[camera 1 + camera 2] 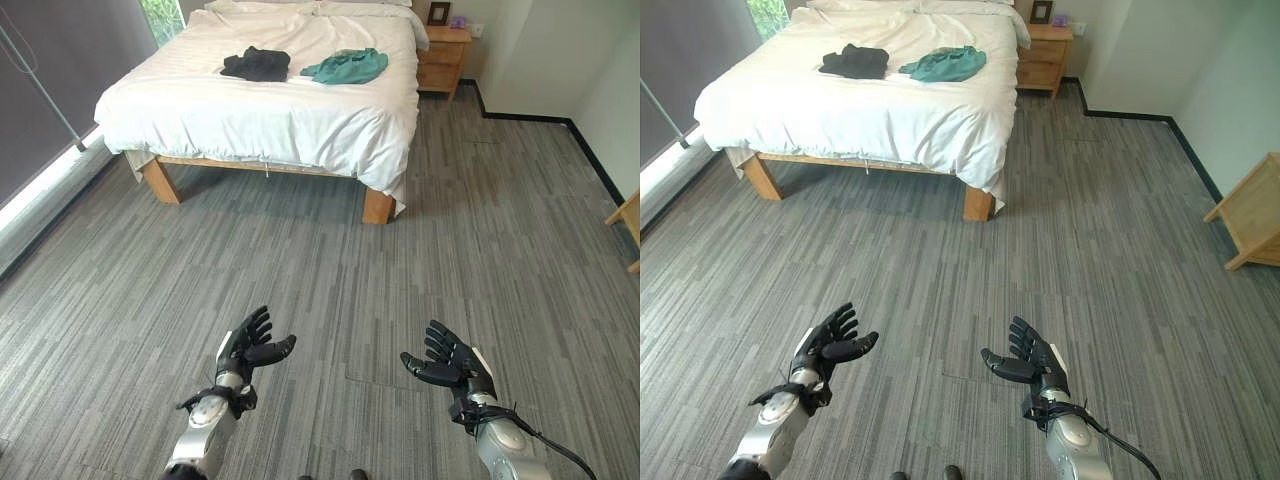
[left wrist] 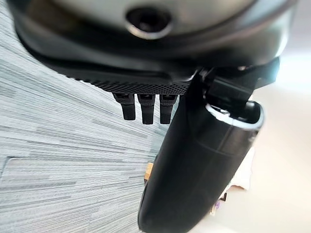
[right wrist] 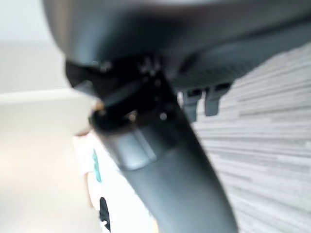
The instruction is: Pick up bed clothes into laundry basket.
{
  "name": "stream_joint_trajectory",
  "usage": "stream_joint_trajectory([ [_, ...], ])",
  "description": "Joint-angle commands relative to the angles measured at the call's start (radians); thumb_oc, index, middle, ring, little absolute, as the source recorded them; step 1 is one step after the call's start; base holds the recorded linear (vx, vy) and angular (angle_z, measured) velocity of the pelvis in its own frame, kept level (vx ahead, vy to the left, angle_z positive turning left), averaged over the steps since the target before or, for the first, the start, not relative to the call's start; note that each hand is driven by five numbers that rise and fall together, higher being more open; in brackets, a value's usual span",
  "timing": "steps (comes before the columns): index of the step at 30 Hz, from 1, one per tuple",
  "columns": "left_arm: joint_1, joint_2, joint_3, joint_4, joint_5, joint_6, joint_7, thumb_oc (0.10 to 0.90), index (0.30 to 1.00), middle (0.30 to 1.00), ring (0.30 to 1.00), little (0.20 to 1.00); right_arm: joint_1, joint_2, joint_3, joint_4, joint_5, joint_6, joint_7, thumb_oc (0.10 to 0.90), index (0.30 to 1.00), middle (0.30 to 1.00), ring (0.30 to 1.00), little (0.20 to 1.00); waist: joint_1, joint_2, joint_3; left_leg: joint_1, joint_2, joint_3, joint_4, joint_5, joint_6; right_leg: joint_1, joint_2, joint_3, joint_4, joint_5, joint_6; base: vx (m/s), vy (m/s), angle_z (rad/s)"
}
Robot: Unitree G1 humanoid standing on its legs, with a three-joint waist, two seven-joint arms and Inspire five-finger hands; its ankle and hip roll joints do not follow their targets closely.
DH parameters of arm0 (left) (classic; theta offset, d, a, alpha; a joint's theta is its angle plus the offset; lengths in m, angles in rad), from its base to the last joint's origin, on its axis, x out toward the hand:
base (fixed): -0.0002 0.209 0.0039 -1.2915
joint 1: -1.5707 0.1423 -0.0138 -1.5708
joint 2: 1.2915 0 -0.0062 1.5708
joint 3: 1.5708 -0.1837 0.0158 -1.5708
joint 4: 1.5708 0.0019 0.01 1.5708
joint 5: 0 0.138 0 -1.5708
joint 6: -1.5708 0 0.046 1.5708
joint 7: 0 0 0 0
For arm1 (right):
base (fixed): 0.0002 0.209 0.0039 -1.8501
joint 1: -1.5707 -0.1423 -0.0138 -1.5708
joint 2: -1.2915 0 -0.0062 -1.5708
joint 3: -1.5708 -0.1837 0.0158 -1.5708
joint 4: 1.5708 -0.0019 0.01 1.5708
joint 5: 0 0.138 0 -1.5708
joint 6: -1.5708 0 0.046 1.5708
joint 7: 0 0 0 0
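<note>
While both robot hands hover low over the grey striped carpet (image 1: 330, 270) with fingers spread loosely and nothing in them, the clothes to be gathered lie well apart from them, straight ahead on the bed (image 1: 250, 110). The left robot hand (image 1: 250, 348) and the right robot hand (image 1: 452, 362) sit side by side, palms turned inward, so neither is much closer in depth; the bed, however, stands ahead and toward the left, which by my reading puts the left arm slightly nearer the garments. A black garment (image 1: 257, 64) lies crumpled in a low soft heap, and just beside it on the right a teal garment (image 1: 345, 66) is spread flatter, its long axis running across the bed. Both rest on a smooth white cover that drapes over pale wooden legs. A wooden nightstand (image 1: 442, 58) stands by the bed's far corner. No laundry basket can be made out.
</note>
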Motion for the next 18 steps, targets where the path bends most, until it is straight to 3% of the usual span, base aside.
stream_joint_trajectory([
  [1, -0.088, 0.035, 0.048, -0.106, 0.053, -0.084, 0.015, 0.800, 0.900, 0.900, 0.900, 0.900, -0.056, -0.021, -0.066, -0.143, -0.025, -0.105, -0.009, 0.800, 0.900, 0.900, 0.900, 0.900, 0.014, -0.036, -0.055, -0.013, 0.034, -0.091, 0.002, -0.106, -0.035, -0.034, -0.097, 0.109, 0.026, -0.093, 0.142, 0.05, 0.016, -0.12],
  [9, -0.108, 0.051, 0.059, -0.147, 0.048, -0.094, 0.053, 0.800, 0.900, 0.900, 0.900, 0.900, -0.098, -0.005, -0.029, -0.158, -0.001, -0.108, -0.013, 0.800, 0.900, 0.900, 0.900, 0.900, 0.014, -0.039, -0.033, -0.024, 0.028, -0.052, 0.002, -0.124, -0.014, -0.110, -0.109, 0.148, 0.131, -0.111, 0.162, 0.06, 0.052, -0.19],
  [10, -0.123, 0.047, 0.052, -0.126, 0.038, -0.081, 0.048, 0.800, 0.900, 0.900, 0.900, 0.900, -0.105, 0.003, -0.002, -0.150, 0.012, -0.096, 0.000, 0.800, 0.900, 0.900, 0.900, 0.900, 0.004, -0.038, -0.006, -0.009, 0.021, -0.054, 0.023, -0.144, 0.002, -0.167, -0.104, 0.171, 0.279, -0.114, 0.174, 0.10, 0.084, -0.20],
  [12, -0.130, 0.047, 0.040, -0.130, 0.039, -0.074, 0.041, 0.800, 0.900, 0.900, 0.900, 0.900, -0.095, 0.008, -0.002, -0.159, 0.034, -0.092, 0.008, 0.800, 0.900, 0.900, 0.900, 0.900, -0.008, -0.042, 0.017, 0.002, 0.011, -0.078, 0.043, -0.161, 0.013, -0.231, -0.092, 0.191, 0.416, -0.036, 0.179, 0.12, 0.052, -0.12],
  [14, -0.132, 0.048, 0.026, -0.142, 0.035, -0.065, 0.034, 0.800, 0.900, 0.900, 0.900, 0.900, -0.083, 0.014, -0.004, -0.168, 0.049, -0.091, 0.015, 0.800, 0.900, 0.900, 0.900, 0.900, -0.026, -0.040, 0.045, 0.009, 0.017, -0.095, 0.061, -0.177, 0.020, -0.310, -0.073, 0.184, 0.545, 0.024, 0.155, 0.09, 0.001, 0.09],
  [16, -0.132, 0.048, 0.026, -0.142, 0.035, -0.065, 0.034, 0.800, 0.900, 0.900, 0.900, 0.900, -0.083, 0.014, -0.004, -0.168, 0.049, -0.091, 0.015, 0.800, 0.900, 0.900, 0.900, 0.900, -0.027, -0.040, 0.044, 0.008, 0.017, -0.096, 0.063, -0.178, 0.019, -0.313, -0.074, 0.183, 0.550, 0.021, 0.154, 0.09, -0.010, 0.53],
  [18, -0.139, 0.046, -0.009, -0.138, 0.051, -0.051, 0.017, 0.800, 0.900, 0.900, 0.900, 0.900, -0.068, 0.026, -0.010, -0.164, 0.064, -0.089, 0.013, 0.800, 0.900, 0.900, 0.900, 0.900, -0.043, -0.032, 0.059, 0.026, 0.048, -0.131, 0.091, -0.195, 0.010, -0.369, -0.035, 0.142, 0.568, -0.066, 0.131, 0.31, -0.049, 0.13],
])
